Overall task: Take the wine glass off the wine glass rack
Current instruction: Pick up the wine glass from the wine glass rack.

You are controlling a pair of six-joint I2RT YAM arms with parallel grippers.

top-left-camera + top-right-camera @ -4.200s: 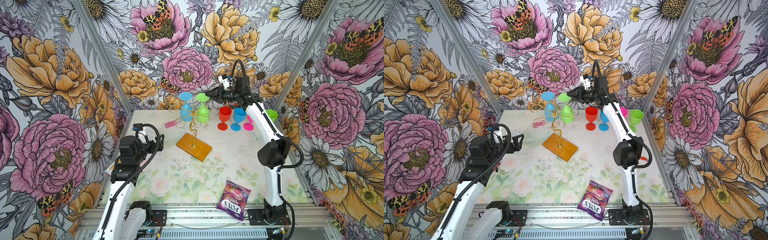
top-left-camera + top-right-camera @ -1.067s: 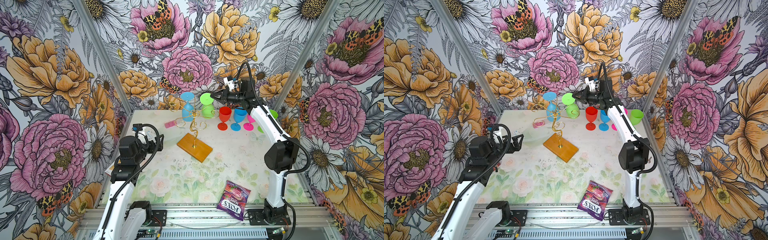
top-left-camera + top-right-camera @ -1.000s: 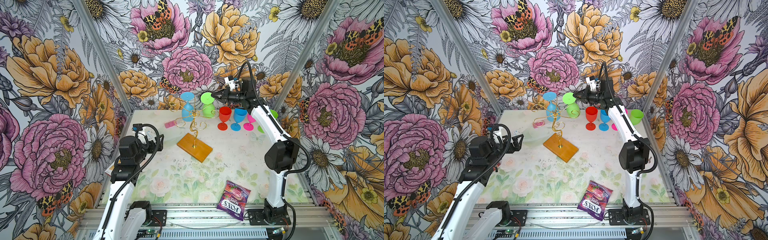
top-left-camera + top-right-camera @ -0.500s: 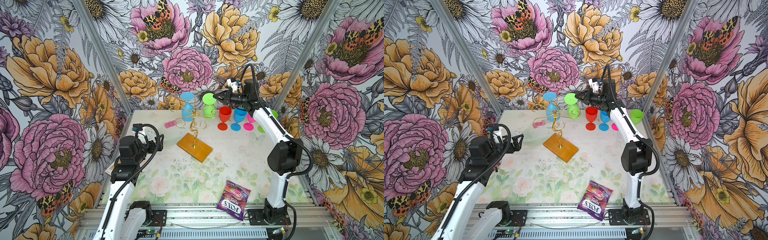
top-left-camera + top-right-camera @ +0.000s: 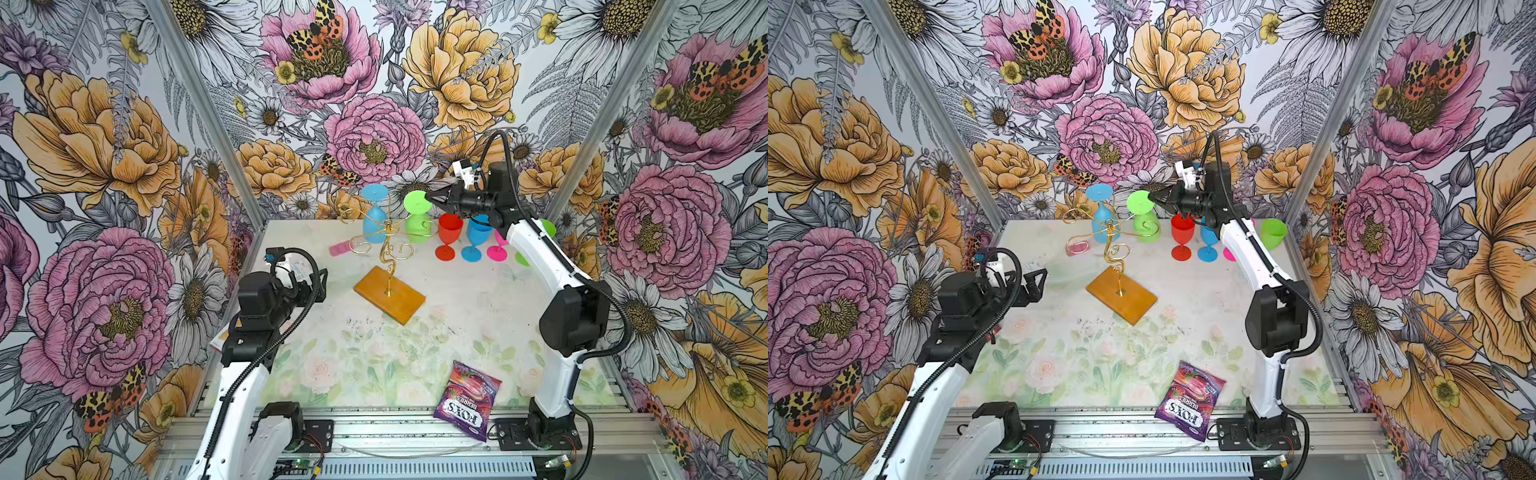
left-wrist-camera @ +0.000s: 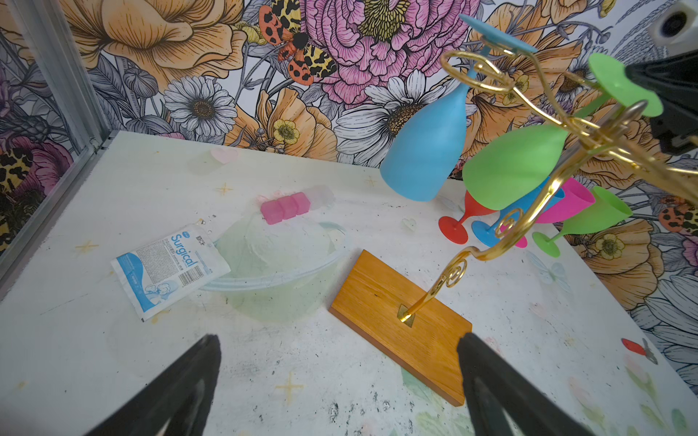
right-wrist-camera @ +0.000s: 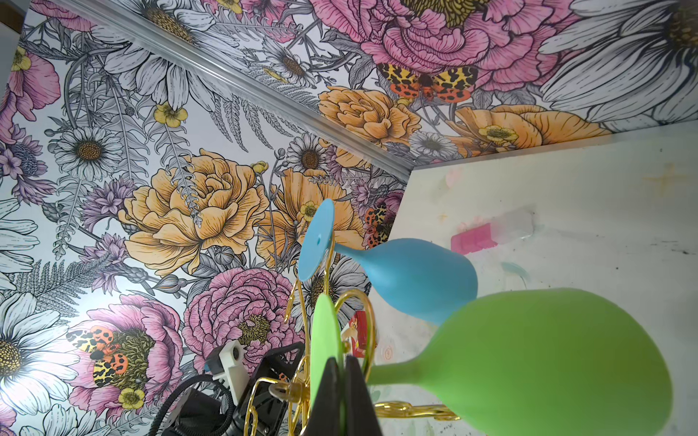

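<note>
The right claw (image 5: 434,198) is pinched tight on the edge of the round foot of the green wine glass (image 5: 417,229). This glass hangs upside down on the wine glass rack (image 5: 388,253), with its foot on top and its bowl below (it leans a little). Its stem looks to sit in a curly gold arm on the side nearest that claw. So the way out is likely sideways along the wire, toward the right arm, not straight up. The blue wine glass (image 5: 374,220) hangs just beside it. The left claw (image 6: 340,339) is wide open, low over the worktop (image 5: 457,324) and well apart from the glass.
</note>
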